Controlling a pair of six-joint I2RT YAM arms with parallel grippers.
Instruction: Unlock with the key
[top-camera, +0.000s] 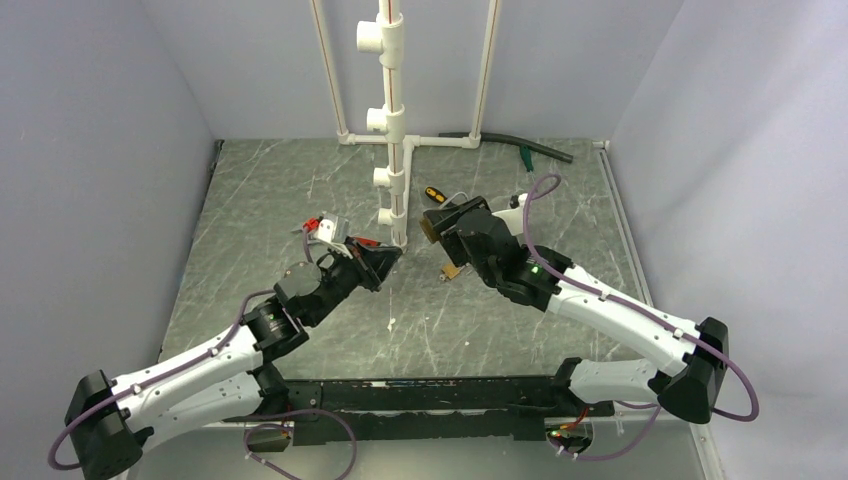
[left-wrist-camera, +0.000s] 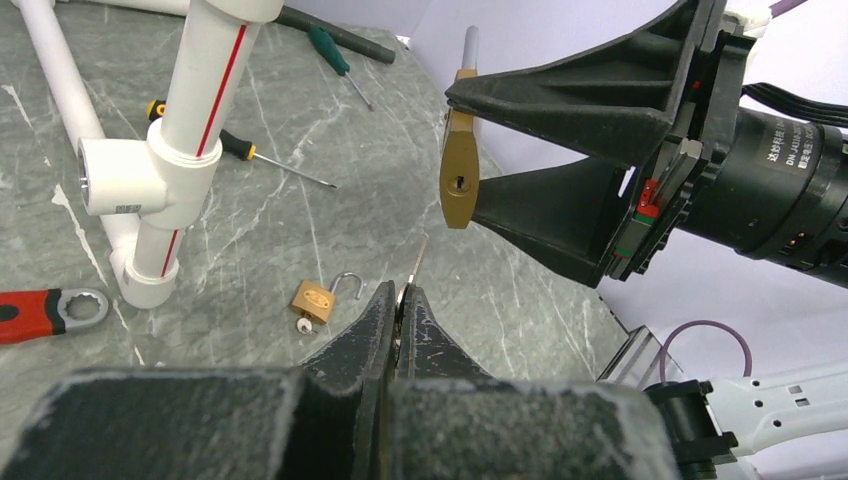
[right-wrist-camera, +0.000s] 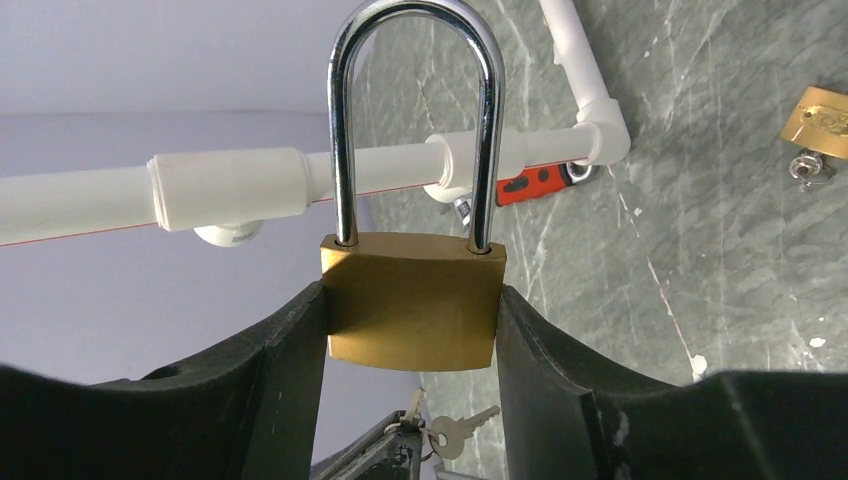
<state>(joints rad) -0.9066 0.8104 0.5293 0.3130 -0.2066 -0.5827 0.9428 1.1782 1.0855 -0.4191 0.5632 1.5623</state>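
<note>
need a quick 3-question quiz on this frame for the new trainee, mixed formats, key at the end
1. True or false: the key pinched in the left gripper is already inside the keyhole of the large padlock.
2. The shackle of the large padlock, held by the right gripper, is: A open; B shut; C missing.
3. Fill in: the small padlock on the table has its shackle ____.
Key: 1 false, a gap shows in the left wrist view; 2 B; 3 open.
</note>
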